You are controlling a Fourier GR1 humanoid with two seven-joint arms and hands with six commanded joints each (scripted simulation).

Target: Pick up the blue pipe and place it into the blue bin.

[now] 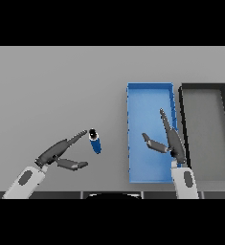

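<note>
Standing near left robot hand (61,152), blue pipe (95,142), blue bin (150,91) beside black bin (204,87)

A bare test bench rather than any home or shop: a plain grey counter (56,91) carries only two shallow sorting bins side by side, a blue bin (150,86) and a black bin (203,86).

White forearms with grey ovals, dark hands.
</note>
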